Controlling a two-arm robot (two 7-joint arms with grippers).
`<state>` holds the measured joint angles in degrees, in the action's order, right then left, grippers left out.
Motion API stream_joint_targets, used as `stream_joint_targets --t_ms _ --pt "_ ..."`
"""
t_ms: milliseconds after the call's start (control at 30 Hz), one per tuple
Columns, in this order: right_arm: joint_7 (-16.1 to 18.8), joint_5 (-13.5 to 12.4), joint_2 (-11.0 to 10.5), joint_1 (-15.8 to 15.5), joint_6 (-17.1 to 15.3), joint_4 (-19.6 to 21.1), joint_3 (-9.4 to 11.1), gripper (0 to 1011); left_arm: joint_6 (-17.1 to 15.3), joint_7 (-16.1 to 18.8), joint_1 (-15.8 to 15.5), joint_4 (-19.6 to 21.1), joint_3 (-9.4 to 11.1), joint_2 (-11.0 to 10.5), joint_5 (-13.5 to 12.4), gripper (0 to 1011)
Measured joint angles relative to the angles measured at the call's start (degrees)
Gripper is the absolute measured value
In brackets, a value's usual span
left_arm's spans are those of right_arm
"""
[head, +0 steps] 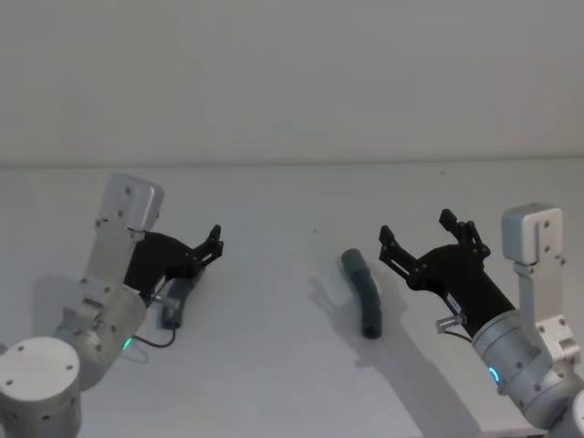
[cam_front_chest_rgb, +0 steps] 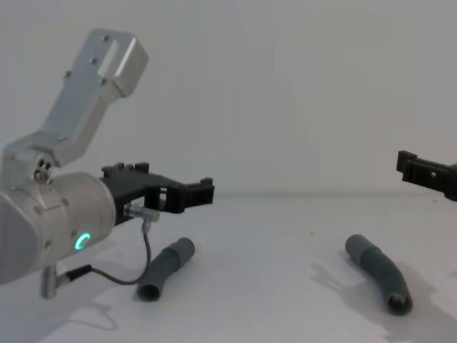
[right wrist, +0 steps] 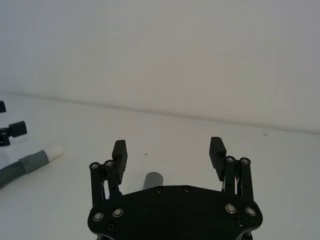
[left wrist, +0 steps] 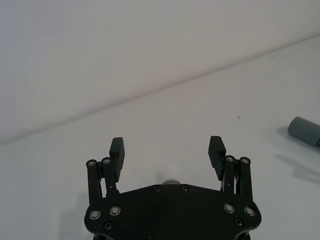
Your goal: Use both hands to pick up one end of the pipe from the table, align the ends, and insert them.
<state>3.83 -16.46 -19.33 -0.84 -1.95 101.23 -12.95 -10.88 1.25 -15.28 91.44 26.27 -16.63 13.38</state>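
Left pipe piece (cam_front_chest_rgb: pixel 166 268), right pipe piece (head: pixel 365 294) — likely light, bendy, ribbed; grip near smooth cuffs (cam_front_chest_rgb: pixel 182 250) — left gripper (head: pixel 214 245), right gripper (head: pixel 418 228) both spread, empty.

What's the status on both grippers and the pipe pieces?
Left gripper open, raised over left pipe piece. Right gripper open, raised beside right pipe piece. Both pieces on table, apart. Nothing in the way.

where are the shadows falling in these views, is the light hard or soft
Head view: soft, even light; the right gripper and arm throw a faint, blurry-edged shadow around the right pipe piece on the table. Chest view: the same pale shadow lies left of that piece. Left wrist view: the open left pincer reads dark against the pale table, with no glare.
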Motion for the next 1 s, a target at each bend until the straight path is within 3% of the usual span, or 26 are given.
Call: stream_joint_targets --t_ms 500,1000 --pt "0.0 0.0 0.0 0.0 0.0 0.0 0.0 1000 -12.6 2.7 -0.7 0.7 0.0 2.5 0.5 1001" --pt "0.0 0.0 0.0 0.0 0.0 0.0 0.0 1000 -18.7 2.8 -0.8 2.2 -0.4 2.5 0.4 1001"
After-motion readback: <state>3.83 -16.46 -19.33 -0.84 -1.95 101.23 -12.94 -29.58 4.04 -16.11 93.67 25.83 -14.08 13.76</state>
